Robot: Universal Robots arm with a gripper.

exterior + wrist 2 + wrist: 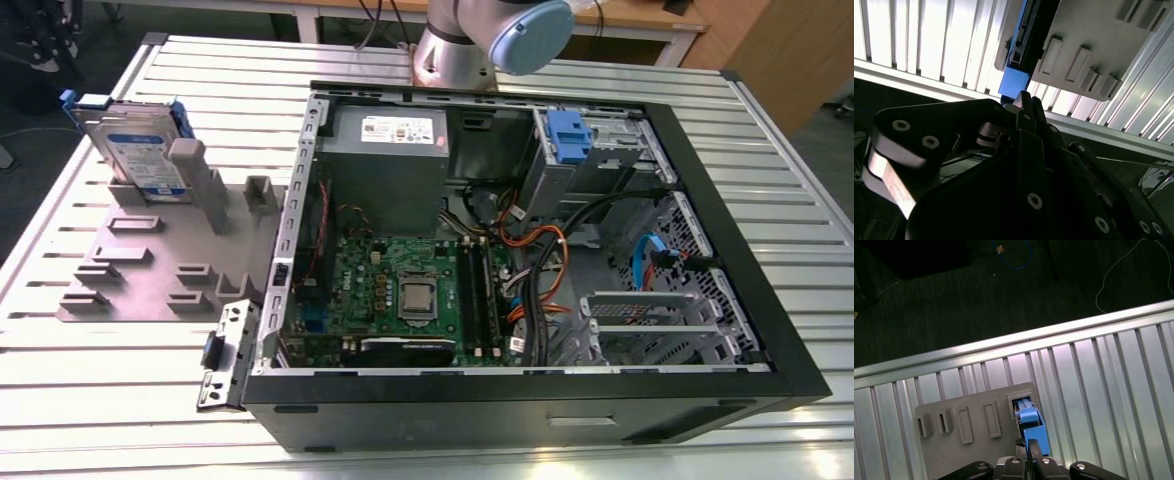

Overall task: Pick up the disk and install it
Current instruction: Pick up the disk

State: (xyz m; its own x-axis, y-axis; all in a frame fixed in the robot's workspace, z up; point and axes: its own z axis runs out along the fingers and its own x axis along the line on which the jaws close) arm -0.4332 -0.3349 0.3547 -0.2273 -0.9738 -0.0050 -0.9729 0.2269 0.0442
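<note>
Claw: black two-finger claw [1031,444], seen in both wrist views [1026,99]; fingers nearly shut with a small gap between them, nothing held.
Disk: flat rectangular silver disk [140,150] with a white-and-blue label, standing on edge in the holder, directly ahead of the claw tips and not yet picked up.
Disk handle: blue plastic end handle [1030,422] [1014,82] faces the claw, in line with the nearly shut fingers; the exterior view shows nothing touching it.
Holder: grey slotted plastic holder [160,265] [974,427] [1089,40] under the disk, spreading out to one side of the claw.
Table: ribbed aluminium table [80,390] [1114,380] beyond the claw, carrying the holder and the case.
Case: black open computer case [534,405] with green motherboard [400,290], well to the side of the claw, just beside the holder on the exterior view's right.
Caged drive: second blue-tabbed drive [570,135] in a grey metal cage at the case's far corner, well apart from the claw.
Arm: silver arm [454,50] with a pale-blue joint cap, rising behind the case.
</note>
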